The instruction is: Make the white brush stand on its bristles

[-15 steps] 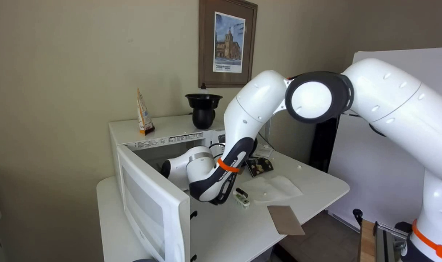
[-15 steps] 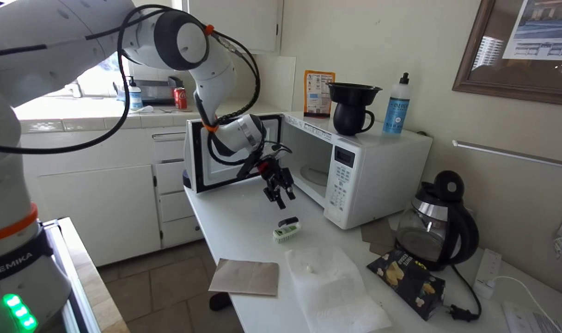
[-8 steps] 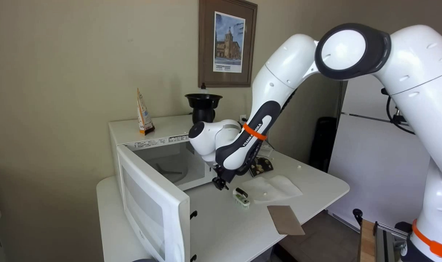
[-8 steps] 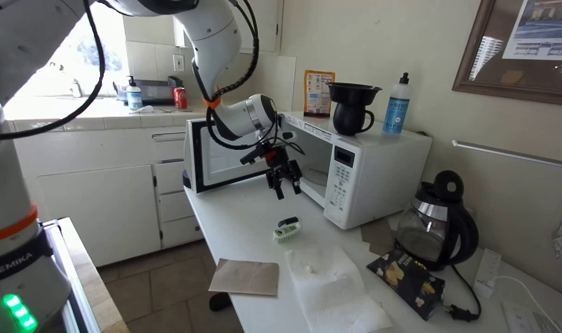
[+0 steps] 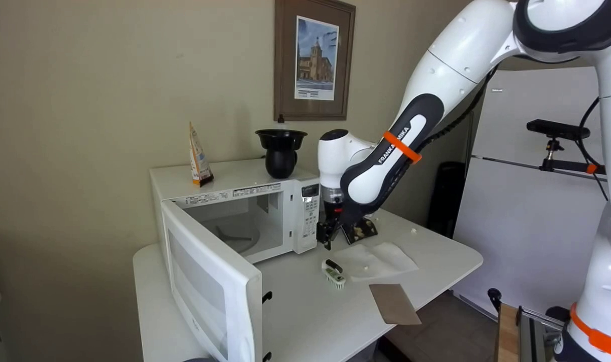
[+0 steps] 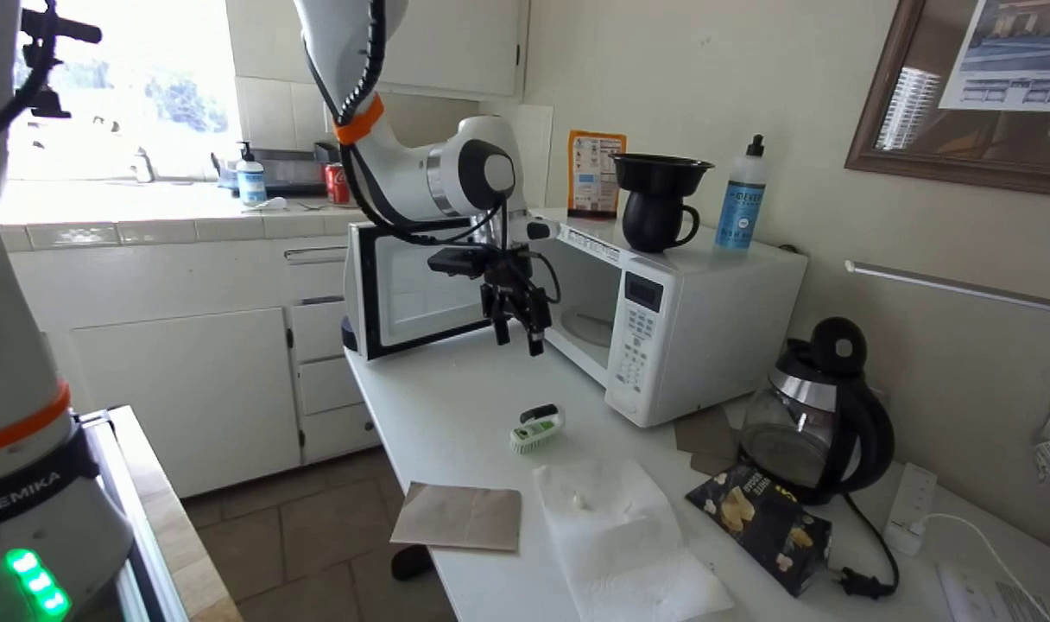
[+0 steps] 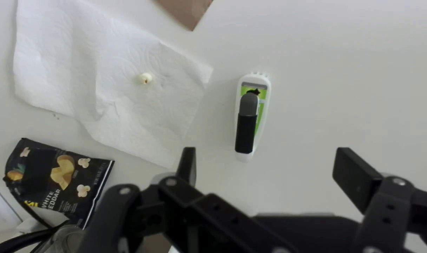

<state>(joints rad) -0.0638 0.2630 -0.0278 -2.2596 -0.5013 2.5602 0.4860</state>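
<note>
- The white brush (image 6: 535, 434) sits on the table (image 6: 439, 415) before you, bristles down, black handle (image 7: 246, 131) uppermost, a green patch on its top.
- Your gripper (image 7: 268, 161) hangs above the table in both exterior views, tips pointing down, well apart from the brush.
- Its fingers (image 7: 189, 164) stand wide apart. From the wrist you see the brush beyond them and between, closer to the left tip; narrow end near, broad end far.
- White sheet (image 7: 122, 88): left of the brush in the wrist view, just beside it, creased, a small pale crumb (image 7: 145, 78) lying on it.
- Brown cardboard piece (image 6: 458, 518): in an exterior view you find it nearer than the brush and to its left, poking past the table edge.
- Microwave (image 6: 715, 328): far and right of the brush in an exterior view, door (image 6: 414, 294) swung wide to the left.
- On top of the microwave, left to right: orange-edged pouch (image 6: 596, 168), black bowl (image 6: 663, 180) on a black mug (image 6: 650, 223), blue-labelled bottle (image 6: 741, 207).
- Glass coffee pot (image 6: 806, 393): on the table, right of the microwave and nearer; black snack bag (image 6: 767, 531) nearer again, right of the white sheet.
- Framed picture (image 5: 315, 60): on the far wall (image 5: 109, 75) in an exterior view, higher than the black bowl and to its right.
</note>
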